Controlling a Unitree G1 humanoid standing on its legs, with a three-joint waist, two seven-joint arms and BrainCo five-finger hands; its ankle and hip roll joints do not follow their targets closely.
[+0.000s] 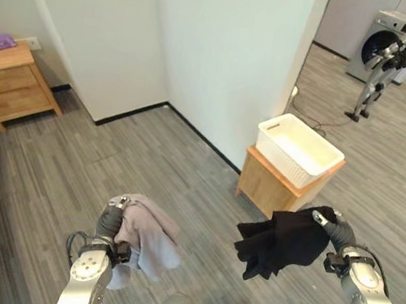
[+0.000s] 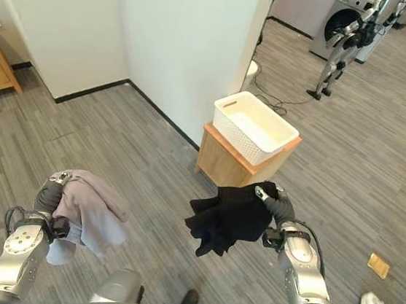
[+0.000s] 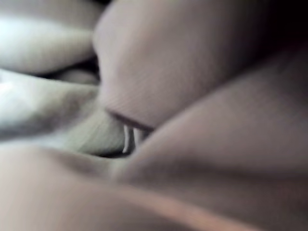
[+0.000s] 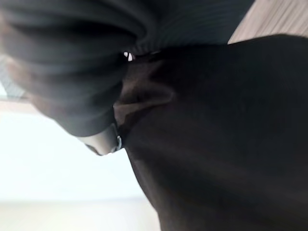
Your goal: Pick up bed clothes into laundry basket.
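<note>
Both robot hands are loaded, so start your check there. Your left robot hand [image 1: 110,221] has its fingers curled into a pale grey-pink garment [image 1: 149,235], which bunches over the hand and hangs down beside the wrist. Your right robot hand [image 1: 335,229] is closed on a black garment [image 1: 281,241] that droops from the fingers toward the middle of the floor; in the right wrist view the dark cloth [image 4: 216,144] covers most of what lies past the hand.

Further out, the white laundry basket [image 1: 279,129] sits on a small wooden stand [image 1: 265,185] against the white wall [image 1: 221,59], ahead and slightly to your right. Neither garment is over it yet; the black one is nearer, just short of the stand.

Here is what I judge could go wrong. The hanging black cloth may catch the basket's near rim or the stand's edge as you bring it over, and then fall outside when released. A low approach could also nudge the light basket off its stand. The left garment has the longer reach across, and its loose tail may slip free on the way. Cloth over both wrist cameras leaves you judging the drop from the head views alone.
</note>
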